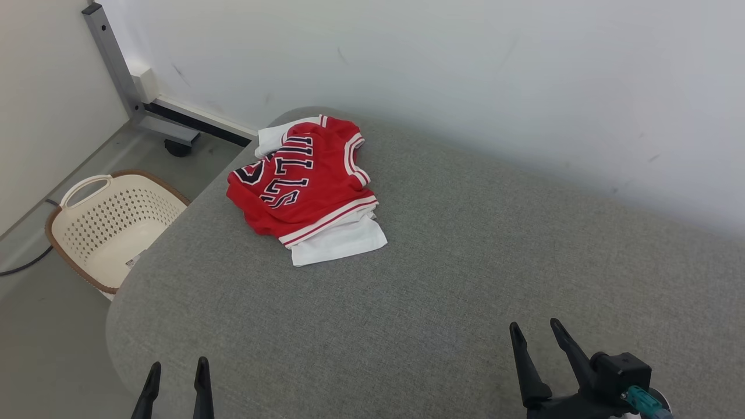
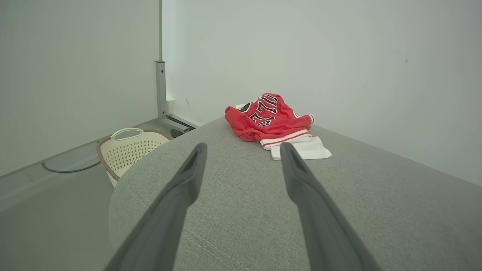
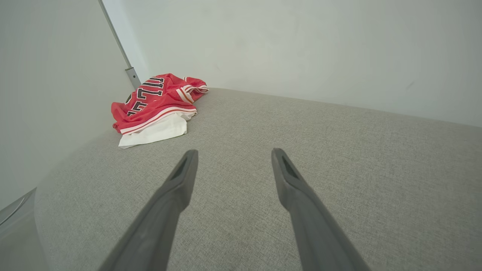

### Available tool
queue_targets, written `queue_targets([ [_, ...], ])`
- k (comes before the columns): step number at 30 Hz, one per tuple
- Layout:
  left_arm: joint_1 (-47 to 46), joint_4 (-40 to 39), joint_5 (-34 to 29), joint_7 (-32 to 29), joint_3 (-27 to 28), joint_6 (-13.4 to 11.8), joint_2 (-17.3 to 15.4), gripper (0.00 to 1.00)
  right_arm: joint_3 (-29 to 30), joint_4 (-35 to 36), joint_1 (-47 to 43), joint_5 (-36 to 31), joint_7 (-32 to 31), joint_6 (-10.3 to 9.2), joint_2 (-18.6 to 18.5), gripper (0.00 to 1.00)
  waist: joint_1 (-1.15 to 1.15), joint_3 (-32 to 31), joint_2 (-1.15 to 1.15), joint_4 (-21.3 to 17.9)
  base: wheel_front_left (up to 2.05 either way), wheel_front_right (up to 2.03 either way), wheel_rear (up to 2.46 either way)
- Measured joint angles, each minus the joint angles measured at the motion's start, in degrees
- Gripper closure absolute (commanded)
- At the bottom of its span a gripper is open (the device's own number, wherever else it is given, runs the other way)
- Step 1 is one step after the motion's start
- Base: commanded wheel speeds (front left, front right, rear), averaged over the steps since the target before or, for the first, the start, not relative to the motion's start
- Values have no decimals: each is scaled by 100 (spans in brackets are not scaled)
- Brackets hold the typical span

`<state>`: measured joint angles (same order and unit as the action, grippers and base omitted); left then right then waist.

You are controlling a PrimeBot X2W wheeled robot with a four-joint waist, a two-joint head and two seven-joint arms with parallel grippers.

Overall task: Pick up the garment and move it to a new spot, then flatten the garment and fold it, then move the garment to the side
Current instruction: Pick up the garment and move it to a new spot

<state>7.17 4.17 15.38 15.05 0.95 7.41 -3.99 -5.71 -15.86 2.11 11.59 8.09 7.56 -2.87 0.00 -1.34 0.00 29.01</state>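
Observation:
The garment (image 1: 305, 183) is a red jersey with black-and-white letters and white trim. It lies folded in a heap at the far left corner of the grey cushioned surface (image 1: 465, 279), and appears as the garment (image 2: 273, 120) and the garment (image 3: 154, 103) in the wrist views. My left gripper (image 1: 177, 366) is open at the near left edge, nothing between its fingers. At the near right my right gripper (image 1: 535, 326) is open too, far from the cloth. The same open, empty fingers frame the left gripper (image 2: 243, 148) and the right gripper (image 3: 231, 154).
A cream perforated laundry basket (image 1: 107, 224) stands on the floor left of the surface. Behind it a grey metal post (image 1: 113, 64) and a wheeled base rise by the wall. A white wall (image 1: 465, 70) borders the surface at the back.

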Motion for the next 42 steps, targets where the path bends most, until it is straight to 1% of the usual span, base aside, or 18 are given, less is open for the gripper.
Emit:
queue_targets([
  [6, 40, 82, -29, 0, -22, 0, 14, 0, -55, -46, 16, 5, 51, 0, -1, 0, 0, 5, 1, 5, 0, 0, 0],
  [8, -62, 253, 63, 0, -89, 0, 4, 0, -81, -60, 10, 25, 51, 0, -1, 0, 0, 0, 1, -11, 0, 0, 0],
  [10, -319, 583, 160, 0, -286, 0, -92, 0, -98, -49, 1, 26, 47, 0, 1, 0, -1, 9, 1, -29, 0, 0, 0],
  [13, -1008, 1033, 296, -9, -535, 1, -213, 0, -81, 22, -17, 12, 19, 0, 0, 0, 0, 55, 1, -50, 0, 0, 0],
  [14, -1008, 1033, 296, -9, -535, 1, -213, 0, -81, 22, -17, 12, 19, 0, 0, 0, 0, 55, 1, -50, 0, 0, 0],
  [19, -2321, 1998, 625, -234, -806, 0, -271, 0, -76, 290, -60, -200, -210, 0, -1, 0, 0, 211, 1, -119, 0, 0, 0],
  [23, -3259, 2728, 886, -307, -882, 0, -380, 0, -174, 650, 42, -424, -450, 0, 5, 0, 0, 381, 1, -303, 0, 0, 0],
  [26, -3805, 3301, 1169, -537, -987, 1, -457, 0, -270, 950, 48, -598, -668, 0, 3, 0, 0, 544, 1, -513, 0, 0, 0],
  [29, -4364, 3661, 1602, -960, -1151, 1, -613, 0, -305, 1344, 97, -767, -864, 0, -2, 0, 0, 774, 1, -743, 0, 0, 0],
  [35, -5360, 4352, 1912, -1600, -1180, 1, -1211, 0, -163, 2039, 115, -877, -1160, 0, -141, 0, 1, 1408, 1, -1192, 0, 0, 0],
  [36, -5495, 4502, 1919, -1666, -1145, -35, -1298, 0, -125, 2125, 104, -883, -1189, 0, -166, 0, 1, 1519, 1, -1268, 0, 0, 0],
  [37, -5619, 4638, 1919, -1704, -1103, -132, -1366, 0, -92, 2224, 79, -893, -1218, 0, -186, 0, 1, 1627, 1, -1341, 0, 0, 0],
  [38, -5722, 4725, 1918, -1703, -1054, -259, -1408, 0, -46, 2310, 51, -907, -1241, 0, -196, 0, 1, 1739, 1, -1414, 0, 0, 0],
  [39, -5902, 4936, 1949, -1667, -947, -458, -1446, 0, 20, 2475, 14, -926, -1290, 0, -212, 0, 1, 1959, 1, -1551, 0, 0, 0],
  [41, -6018, 5165, 2031, -1715, -836, -592, -1460, 0, 70, 2635, 5, -949, -1319, 0, -222, 0, 2, 2174, 1, -1679, 0, 0, 0],
  [42, -6045, 5265, 2054, -1719, -812, -621, -1471, 0, 98, 2700, -3, -950, -1321, 0, -224, 0, 1, 2278, 1, -1739, 0, 0, 0],
])
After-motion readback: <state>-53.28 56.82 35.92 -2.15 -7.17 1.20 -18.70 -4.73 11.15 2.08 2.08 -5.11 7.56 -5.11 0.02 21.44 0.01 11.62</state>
